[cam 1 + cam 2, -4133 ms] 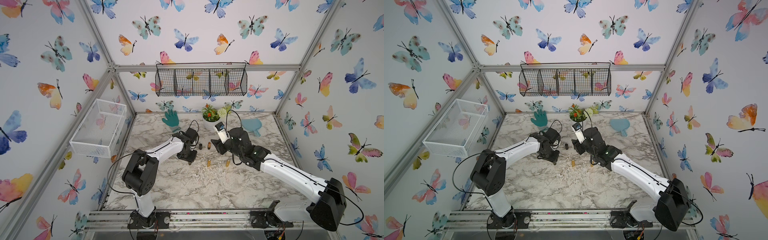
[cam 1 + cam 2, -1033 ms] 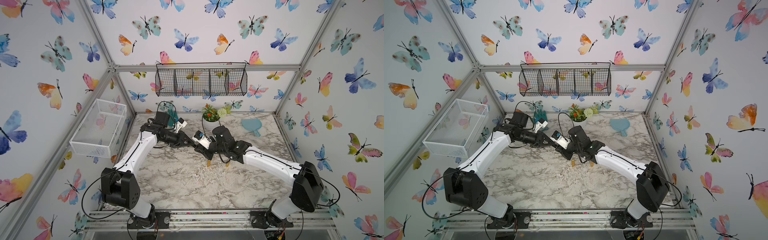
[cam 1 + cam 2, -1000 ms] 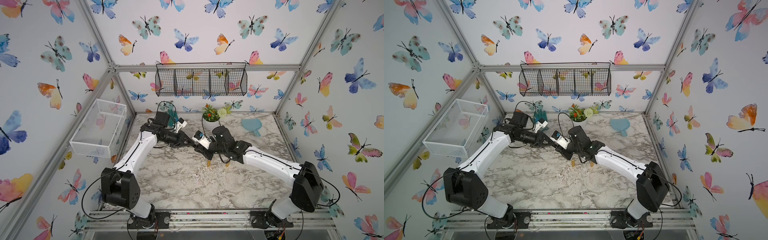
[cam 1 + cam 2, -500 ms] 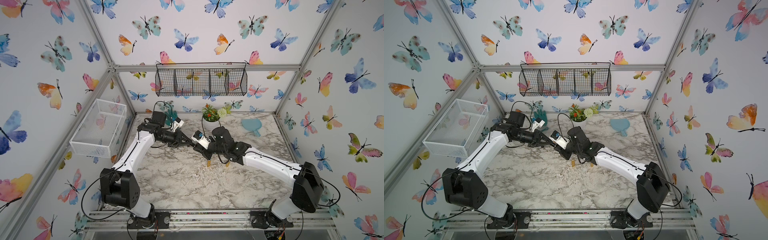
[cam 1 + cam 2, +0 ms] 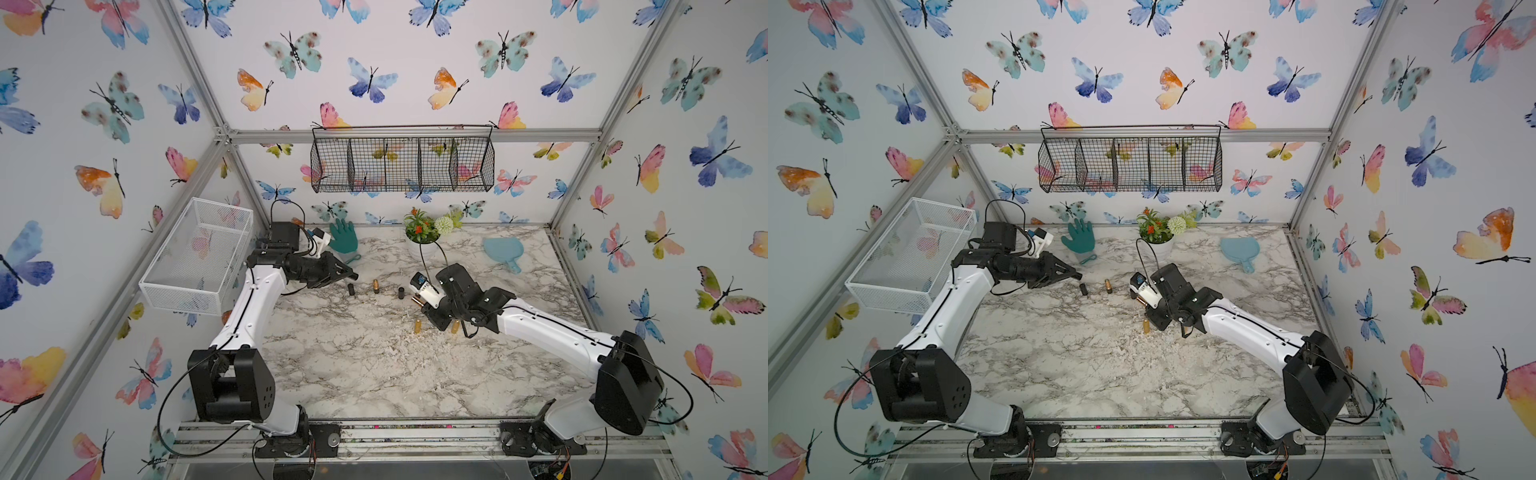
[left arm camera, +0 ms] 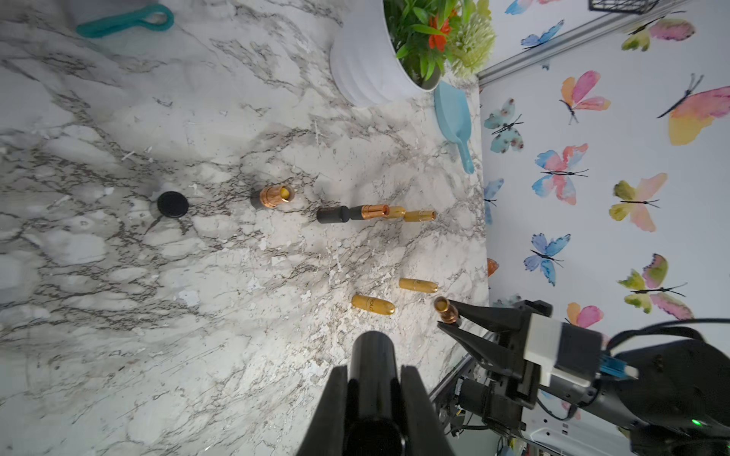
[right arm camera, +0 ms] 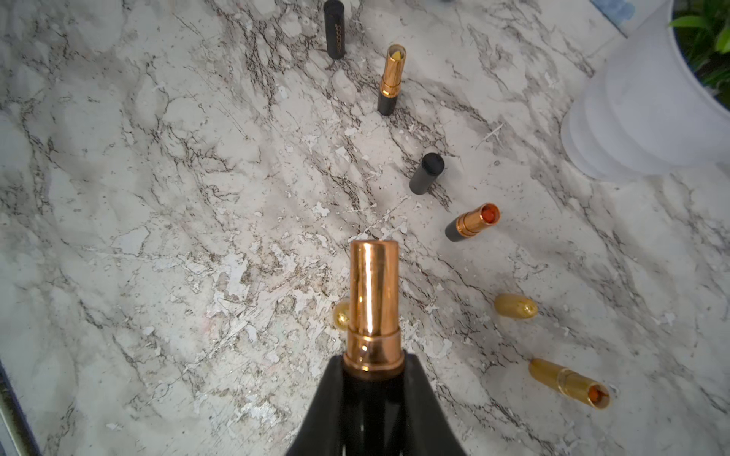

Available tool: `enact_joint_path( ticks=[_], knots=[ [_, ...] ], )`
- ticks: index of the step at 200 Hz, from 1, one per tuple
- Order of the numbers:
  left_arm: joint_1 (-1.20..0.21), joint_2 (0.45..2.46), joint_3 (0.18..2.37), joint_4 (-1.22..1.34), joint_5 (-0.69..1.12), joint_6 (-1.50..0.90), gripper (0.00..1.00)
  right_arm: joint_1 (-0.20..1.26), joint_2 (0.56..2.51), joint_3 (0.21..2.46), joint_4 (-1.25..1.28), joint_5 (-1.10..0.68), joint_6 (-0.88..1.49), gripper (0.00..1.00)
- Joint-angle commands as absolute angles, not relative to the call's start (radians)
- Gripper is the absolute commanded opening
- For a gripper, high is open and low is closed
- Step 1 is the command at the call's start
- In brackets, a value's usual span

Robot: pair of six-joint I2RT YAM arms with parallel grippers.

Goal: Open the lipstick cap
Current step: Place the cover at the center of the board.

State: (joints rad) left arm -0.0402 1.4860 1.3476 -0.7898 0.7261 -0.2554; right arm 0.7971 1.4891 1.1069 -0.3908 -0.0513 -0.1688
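In both top views the left gripper [image 5: 352,275] is clamped on a black cylindrical lipstick cap [image 5: 355,275], raised over the far left of the white-and-grey marble-patterned tabletop [image 5: 353,374]. Well apart to its right, near the table's middle, the right gripper [image 5: 419,302] pinches the uncapped lipstick with a shiny rose-gold sleeve and black base [image 5: 416,300]. Butterfly-printed walls [image 5: 415,62] enclose the cell. A black wire basket [image 5: 403,164] hangs on the far wall and a white wire basket [image 5: 199,253] on the left wall. A teal glove-shaped piece [image 5: 344,237], a white pot of artificial flowers [image 5: 422,249] and a pale blue paddle [image 5: 503,251] line the far edge.

In the left wrist view the cap's matte black barrel sticks out between the 2 black fingers [image 6: 335,398], which press on both its sides. Beyond it the right gripper carries the lipstick in the air. A gold bullet-shaped cap [image 6: 373,304] lies on the marble, whose surface is scuffed with white chips.

In the right wrist view the lipstick's sleeve rises from a stepped collar, and its black base is squeezed between the jaws. The colour stick itself cannot be seen. A black tube [image 7: 335,29] farther off bears gold lettering, too small to read.
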Motion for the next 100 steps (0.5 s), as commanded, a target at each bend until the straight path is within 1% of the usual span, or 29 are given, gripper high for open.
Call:
enact_joint_path(
  ticks=[1, 20, 35, 57, 72, 100],
  knots=[
    [-0.122, 1.456, 1.26, -0.792, 0.412, -0.26, 0.0, 0.802, 1.455, 1.157, -0.379, -0.086, -0.16, 0.02],
    [-0.228, 1.482, 1.181, -0.766, 0.238, -0.28, 0.0, 0.802, 1.447, 1.19, -0.358, -0.119, -0.164, 0.02],
    [-0.286, 1.505, 1.124, -0.726, 0.144, -0.303, 0.0, 0.802, 1.441, 1.206, -0.336, -0.139, -0.17, 0.02],
    [-0.311, 1.537, 1.066, -0.675, 0.112, -0.319, 0.0, 0.802, 1.445, 1.222, -0.326, -0.15, -0.179, 0.02],
    [-0.336, 1.564, 1.054, -0.677, 0.047, -0.313, 0.0, 0.802, 1.452, 1.233, -0.33, -0.159, -0.184, 0.02],
    [-0.369, 1.624, 1.043, -0.687, 0.013, -0.295, 0.0, 0.804, 1.464, 1.235, -0.327, -0.168, -0.187, 0.02]
  ],
)
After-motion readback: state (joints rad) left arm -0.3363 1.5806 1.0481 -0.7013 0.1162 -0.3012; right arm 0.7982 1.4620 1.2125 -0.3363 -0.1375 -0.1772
